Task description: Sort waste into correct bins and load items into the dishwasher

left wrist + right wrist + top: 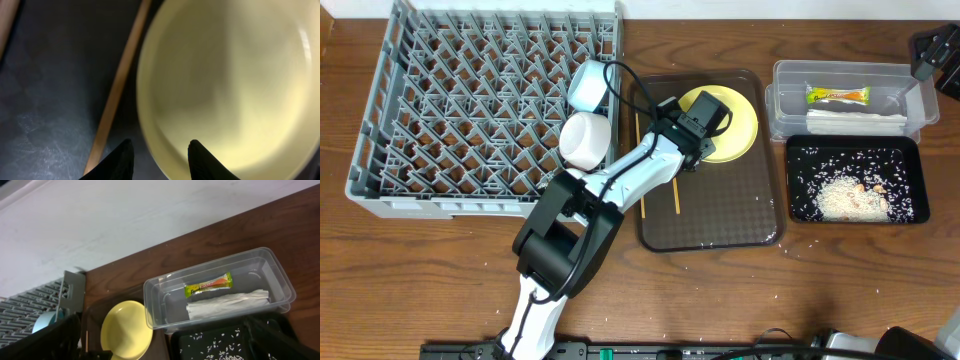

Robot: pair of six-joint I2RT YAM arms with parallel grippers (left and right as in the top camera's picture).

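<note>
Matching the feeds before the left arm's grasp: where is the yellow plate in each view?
Overhead: the yellow plate sits upper centre-right, on the brown tray.
Left wrist: the plate fills the right side, with a chopstick to its left.
Right wrist: the plate is at the bottom, left of centre, beside the clear tub.
Shared landmark: the dark tray under the plate.

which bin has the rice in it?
The shallow black tray: rice is scattered across it. The clear tub next to it holds only the snack wrapper and folded white paper.
</note>
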